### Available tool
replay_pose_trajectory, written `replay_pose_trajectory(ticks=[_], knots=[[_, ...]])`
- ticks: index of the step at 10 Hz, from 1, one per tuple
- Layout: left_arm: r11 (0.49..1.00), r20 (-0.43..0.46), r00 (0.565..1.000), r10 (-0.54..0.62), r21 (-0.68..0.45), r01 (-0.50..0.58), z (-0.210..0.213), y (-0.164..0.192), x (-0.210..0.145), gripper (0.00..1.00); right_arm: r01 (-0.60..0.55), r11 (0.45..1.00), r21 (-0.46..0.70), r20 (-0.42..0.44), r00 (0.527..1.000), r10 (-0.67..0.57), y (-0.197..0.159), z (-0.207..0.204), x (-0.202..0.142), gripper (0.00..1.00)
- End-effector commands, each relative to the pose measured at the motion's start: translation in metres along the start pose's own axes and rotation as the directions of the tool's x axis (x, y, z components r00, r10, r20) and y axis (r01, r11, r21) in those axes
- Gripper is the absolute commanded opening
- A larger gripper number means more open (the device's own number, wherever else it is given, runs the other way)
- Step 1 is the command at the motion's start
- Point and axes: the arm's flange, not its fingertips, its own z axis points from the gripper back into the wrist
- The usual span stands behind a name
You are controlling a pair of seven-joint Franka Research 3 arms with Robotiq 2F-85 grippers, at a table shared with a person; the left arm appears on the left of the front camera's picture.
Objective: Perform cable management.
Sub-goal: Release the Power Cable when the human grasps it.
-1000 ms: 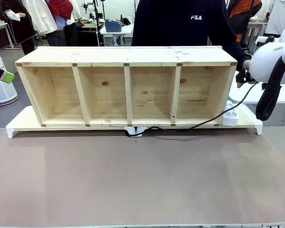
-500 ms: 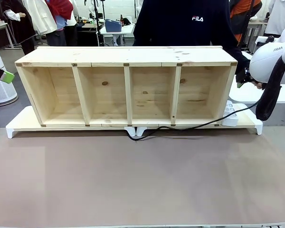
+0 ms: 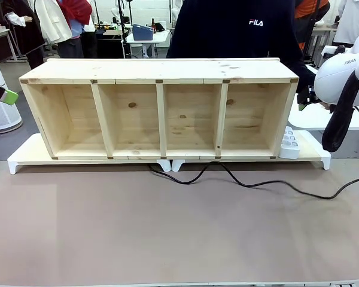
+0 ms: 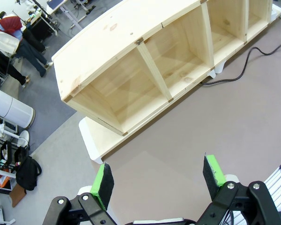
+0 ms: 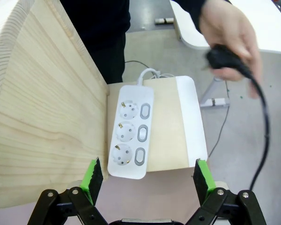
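Green pads mark the left tool (image 4: 158,180), held high off the left end of the tabletop (image 3: 167,233), jaws spread wide and empty; its wrist view looks down on the left bays of the wooden shelf (image 3: 158,110). Shelf lies on its side on a low white-footed board (image 3: 25,156), four open bays facing the robot, all bare. Cable (image 3: 251,182) starts at the board's feet under the middle of the shelf, snakes rightward in loose waves over the brown tabletop, and runs off toward the right edge, rising there. Its plug end (image 5: 221,56) sits in the person's hand (image 5: 227,35), held in the air beyond the board's right end, apart from the white power strip (image 5: 130,131), whose three sockets show nothing plugged in. Right tool (image 5: 144,180) hovers above the power strip, fingers wide apart, gripping nothing. Judged step: cord is freed and slack, person presenting or carrying the plug; tidying itself not begun. Next move likely calls for the right tool to take the plug or the cord near it, closing on a thin, limp, dark line, so aim must be exact and slack watched for snags on the board's feet.
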Motion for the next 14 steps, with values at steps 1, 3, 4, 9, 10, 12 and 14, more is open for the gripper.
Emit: replay_pose_trajectory(ticks=[1, 3, 4, 9, 10, 12, 14], knots=[[1.000, 0.007, 1.000, 0.000, 0.000, 0.000, -0.0021, -0.0007, -0.0005, 1.00, 0.002, 1.000, 0.001, -0.009, 1.000, -0.002, -0.0003, -0.0006, -0.0009, 1.00], [1.000, 0.007, 1.000, 0.000, 0.000, 0.000, -0.0021, -0.0007, -0.0005, 1.00, 0.002, 1.000, 0.001, -0.009, 1.000, -0.002, -0.0003, -0.0006, -0.0009, 1.00], [1.000, 0.007, 1.000, 0.000, 0.000, 0.000, -0.0021, -0.0007, -0.0005, 1.00, 0.002, 1.000, 0.001, -0.009, 1.000, -0.002, -0.0003, -0.0006, -0.0009, 1.00], [1.000, 0.007, 1.000, 0.000, 0.000, 0.000, -0.0021, -0.0007, -0.0005, 1.00, 0.002, 1.000, 0.001, -0.009, 1.000, -0.002, -0.0003, -0.0006, -0.0009, 1.00], [1.000, 0.007, 1.000, 0.000, 0.000, 0.000, -0.0021, -0.0007, -0.0005, 1.00, 0.002, 1.000, 0.001, -0.009, 1.000, -0.002, -0.0003, -0.0006, -0.0009, 1.00], [1.000, 0.007, 1.000, 0.000, 0.000, 0.000, -0.0021, -0.0007, -0.0005, 1.00, 0.002, 1.000, 0.001, -0.009, 1.000, -0.002, -0.0003, -0.0006, -0.0009, 1.00], [1.000, 0.007, 1.000, 0.000, 0.000, 0.000, -0.0021, -0.0007, -0.0005, 1.00, 0.002, 1.000, 0.001, -0.009, 1.000, -0.002, -0.0003, -0.0006, -0.0009, 1.00]])
